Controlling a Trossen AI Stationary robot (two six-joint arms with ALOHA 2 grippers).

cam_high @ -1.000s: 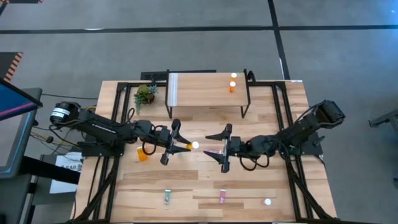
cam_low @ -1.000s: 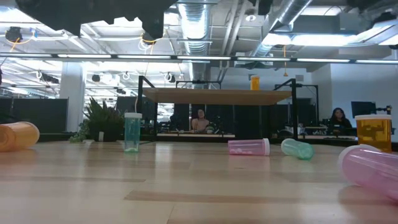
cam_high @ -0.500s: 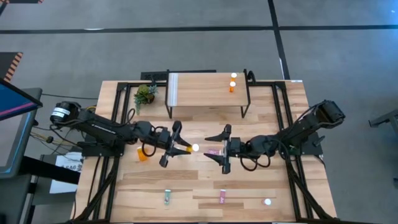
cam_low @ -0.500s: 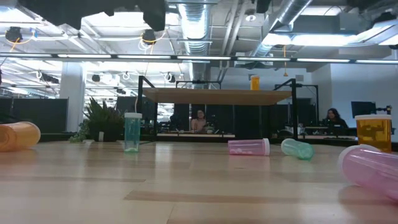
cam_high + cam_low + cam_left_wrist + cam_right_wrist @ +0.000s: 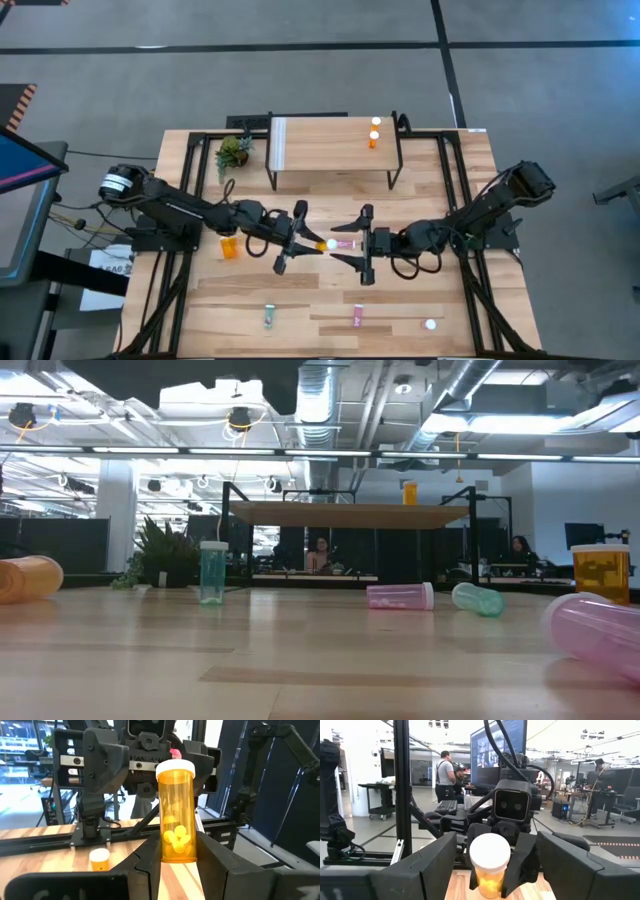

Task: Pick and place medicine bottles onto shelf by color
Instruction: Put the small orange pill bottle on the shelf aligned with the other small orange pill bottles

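My left gripper (image 5: 310, 243) is shut on an orange medicine bottle (image 5: 176, 815) with a white cap (image 5: 331, 243), above the middle of the table. My right gripper (image 5: 338, 242) is open and faces it. The right gripper's fingers stand on either side of the cap (image 5: 490, 851) without touching it. A pink bottle (image 5: 346, 243) lies on the table below my right gripper. The shelf (image 5: 330, 150) stands at the far edge with two orange bottles (image 5: 374, 132) upright at its right end. Neither gripper shows in the low view. My left gripper pinches the orange bottle's lower body (image 5: 176, 851) between its two fingers (image 5: 150, 862), near the bottom end. The fingers come level from the table's left, along the bottle. The bottle lies level and clear of the table, its cap pointing toward my right gripper.
An orange bottle (image 5: 230, 248) lies at the table's left. A teal bottle (image 5: 269, 318), a pink one (image 5: 358, 316) and a white-capped one (image 5: 431, 323) are near the front edge. A small green plant (image 5: 233, 152) stands left of the shelf. People sit in the room behind (image 5: 321, 552).
My left gripper has gone toward the table's right and a little toward its near edge, carrying the orange bottle level. The cap now stands between my right gripper's open fingers.
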